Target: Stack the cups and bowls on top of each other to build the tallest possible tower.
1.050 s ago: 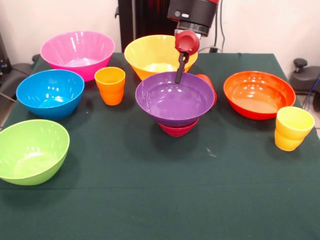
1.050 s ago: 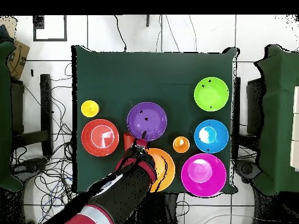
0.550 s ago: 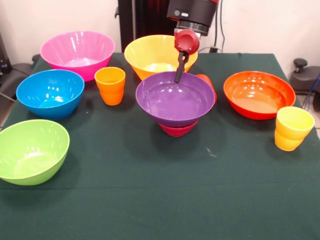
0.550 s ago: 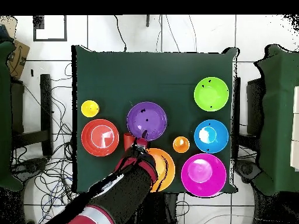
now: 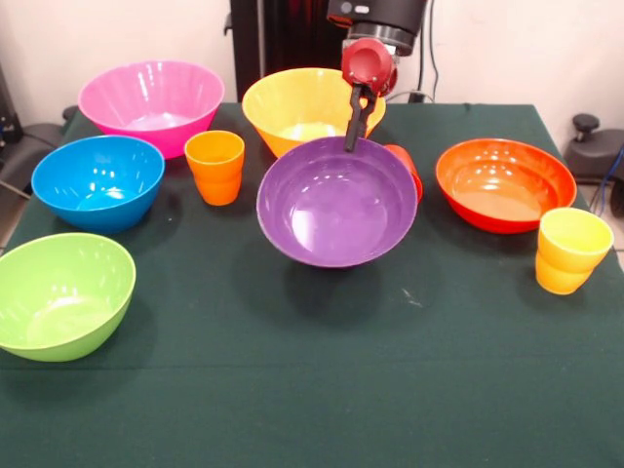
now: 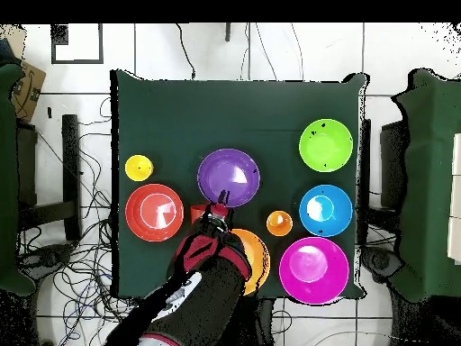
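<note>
I've got one finger of the open gripper (image 5: 351, 144) hooked inside the far rim of the purple bowl (image 5: 336, 205), which is tilted toward the camera, clear of the table (image 5: 312, 390), its shadow on the cloth below it. The small magenta-red bowl isn't visible, I can't tell if it sits behind or beneath the purple one. Red-orange cup (image 5: 405, 164) is just behind the purple bowl's right rim, mostly hidden. Yellow bowl (image 5: 297, 107) sits behind, under the arm. Pink bowl (image 5: 151, 102) far left, blue bowl (image 5: 97, 182) in front of it, green bowl (image 5: 60, 294) nearest at left. Orange cup (image 5: 215, 167) stands upright between blue and purple. Orange-red bowl (image 5: 505, 183) at right, yellow cup (image 5: 571, 251) just beside its near right edge.
</note>
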You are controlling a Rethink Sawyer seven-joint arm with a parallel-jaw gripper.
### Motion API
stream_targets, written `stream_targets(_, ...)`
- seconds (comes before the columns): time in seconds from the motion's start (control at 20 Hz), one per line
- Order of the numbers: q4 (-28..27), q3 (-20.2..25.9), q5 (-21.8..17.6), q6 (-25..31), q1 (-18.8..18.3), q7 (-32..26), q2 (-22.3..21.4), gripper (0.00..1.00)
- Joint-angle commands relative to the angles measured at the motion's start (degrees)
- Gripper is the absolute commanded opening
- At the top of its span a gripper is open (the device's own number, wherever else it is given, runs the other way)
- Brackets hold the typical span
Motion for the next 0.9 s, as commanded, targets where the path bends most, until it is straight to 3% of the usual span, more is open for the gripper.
stream_targets(0.05, -0.50, 9.49, -1.06, 11.04, -0.89, 6.70, -3.88, 1.00)
stream_targets(0.9, -1.83, 10.41, 2.17, 20.75, -0.29, 7.32, -2.10, 1.00)
